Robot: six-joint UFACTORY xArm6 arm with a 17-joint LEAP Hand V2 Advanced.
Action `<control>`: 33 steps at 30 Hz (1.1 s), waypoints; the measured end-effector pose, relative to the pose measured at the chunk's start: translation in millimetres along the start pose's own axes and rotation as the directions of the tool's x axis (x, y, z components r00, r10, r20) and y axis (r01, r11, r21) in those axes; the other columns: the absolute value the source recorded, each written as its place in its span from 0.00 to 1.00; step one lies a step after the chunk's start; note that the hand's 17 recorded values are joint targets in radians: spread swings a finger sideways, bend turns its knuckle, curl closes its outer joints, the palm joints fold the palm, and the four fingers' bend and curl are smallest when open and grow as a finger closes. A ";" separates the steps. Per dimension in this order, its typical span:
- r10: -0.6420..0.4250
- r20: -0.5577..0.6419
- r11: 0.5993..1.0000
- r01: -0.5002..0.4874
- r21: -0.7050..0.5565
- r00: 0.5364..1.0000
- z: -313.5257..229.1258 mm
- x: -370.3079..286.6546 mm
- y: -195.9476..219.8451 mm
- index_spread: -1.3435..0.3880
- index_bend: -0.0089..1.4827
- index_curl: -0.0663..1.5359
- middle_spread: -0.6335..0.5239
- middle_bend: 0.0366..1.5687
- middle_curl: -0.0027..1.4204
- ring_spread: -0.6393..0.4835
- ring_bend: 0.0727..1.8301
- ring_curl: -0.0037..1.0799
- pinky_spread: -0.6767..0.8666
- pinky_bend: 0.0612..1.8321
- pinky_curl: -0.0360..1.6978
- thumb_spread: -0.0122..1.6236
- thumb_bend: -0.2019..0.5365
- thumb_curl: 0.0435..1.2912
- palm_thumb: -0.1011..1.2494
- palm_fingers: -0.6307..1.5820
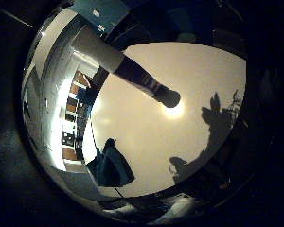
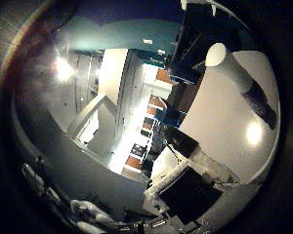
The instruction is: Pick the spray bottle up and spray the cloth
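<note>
Standing upright on the pale table (image 1: 199, 80), white spray bottle (image 1: 125, 66) with dark base, apart from the palm; dark cloth (image 1: 111, 165) lying nearby. Hand's finger state: cannot tell.

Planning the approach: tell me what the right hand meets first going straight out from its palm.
Probably the spray bottle, which crosses the middle of the little finger side view; otherwise the light table behind it. Depth is unclear. The dark cloth lies off that line.

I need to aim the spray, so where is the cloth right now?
In the little finger side palm view, the dark cloth lies crumpled on the pale table, near its edge and apart from the spray bottle.
</note>
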State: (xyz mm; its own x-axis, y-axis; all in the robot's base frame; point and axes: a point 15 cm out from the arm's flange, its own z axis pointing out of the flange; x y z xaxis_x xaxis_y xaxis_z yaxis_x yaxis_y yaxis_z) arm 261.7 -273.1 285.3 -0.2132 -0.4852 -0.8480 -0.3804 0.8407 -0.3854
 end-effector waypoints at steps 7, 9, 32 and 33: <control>0.049 0.021 0.999 -0.049 -0.012 0.999 8.8 24.4 0.6 0.69 0.11 0.22 0.67 0.16 0.27 0.74 0.24 0.26 0.67 0.20 0.19 0.63 0.24 0.28 0.59 0.36; 0.054 0.026 0.998 -0.054 -0.023 0.998 12.7 28.4 -1.4 0.69 0.11 0.22 0.67 0.16 0.27 0.74 0.23 0.26 0.67 0.20 0.19 0.63 0.24 0.28 0.60 0.36; 0.081 0.059 0.993 -0.075 -0.087 0.995 84.2 60.0 -31.9 0.71 0.11 0.22 0.70 0.17 0.27 0.78 0.20 0.25 0.67 0.16 0.19 0.63 0.24 0.27 0.60 0.36; 0.074 0.055 0.994 -0.069 -0.085 0.996 86.3 60.8 -36.5 0.71 0.11 0.22 0.70 0.17 0.27 0.78 0.20 0.25 0.67 0.16 0.19 0.63 0.24 0.27 0.60 0.36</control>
State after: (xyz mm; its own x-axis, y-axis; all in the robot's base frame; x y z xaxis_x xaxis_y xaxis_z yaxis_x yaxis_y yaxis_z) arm 340.3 -312.5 216.4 -0.1909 -0.4081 -0.8928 -0.4402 0.8485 -0.2938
